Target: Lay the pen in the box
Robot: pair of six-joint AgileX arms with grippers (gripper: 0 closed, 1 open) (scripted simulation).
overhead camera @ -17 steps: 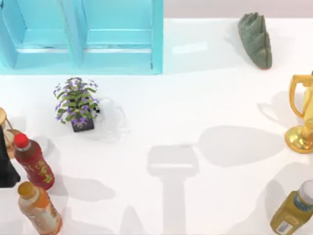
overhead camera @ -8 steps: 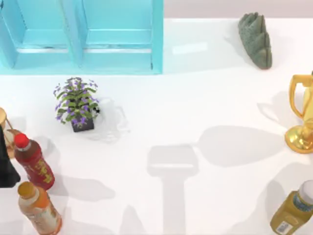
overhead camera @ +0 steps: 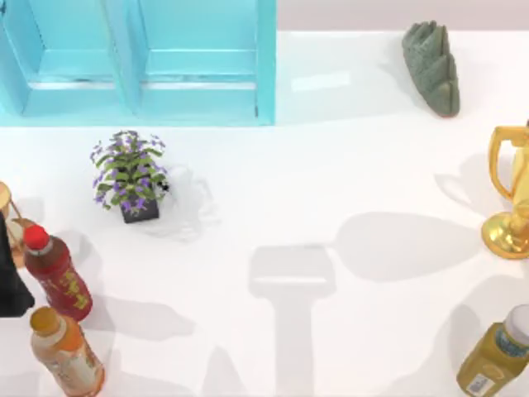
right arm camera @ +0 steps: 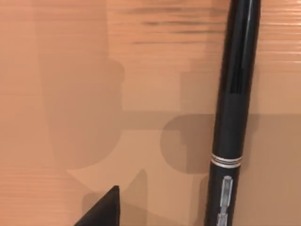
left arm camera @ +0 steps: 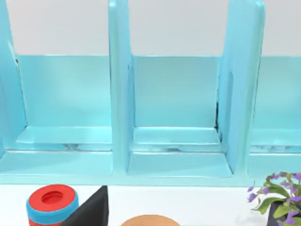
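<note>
**White worktop, turquoise box at its far-left corner, pen seen from the right wrist**

White and smooth, the worktop (overhead camera: 331, 165) is crossed by soft grey shadows. At its far-left corner stands the box (overhead camera: 149, 62), light turquoise, with straight flat walls and an upright inner divider (overhead camera: 124, 54) parting two compartments; in the left wrist view further dividers and flat floors are seen, and both compartments seen from above are bare.

Just in front of the box, toward the left, a small potted plant (overhead camera: 130, 174) with purple flowers and green leaves sits in a dark square pot. Along the left edge a red-capped bottle (overhead camera: 56, 273) of dark red drink carries a red label whose writing cannot be read, and near the front-left corner an orange bottle (overhead camera: 66, 351) with an orange cap is placed. A dark block (overhead camera: 12, 285) is cut by the left edge beside them.

Near the far-right corner a rough, ridged grey-green object (overhead camera: 431, 66) lies. At the right edge a glossy gold trophy (overhead camera: 511, 194) with a looped handle stands, and at the front-right corner a yellow-green bottle (overhead camera: 496, 356) bears a small white label with fine print too small to read.

The pen (right arm camera: 233, 113), slim, glossy and black, with a thin silver ring and a pale marking below it, is seen lying on a warm, wood-grained surface in the right wrist view; its place on the worktop cannot be told. Whether either gripper's jaws are released or clenched cannot be told.
</note>
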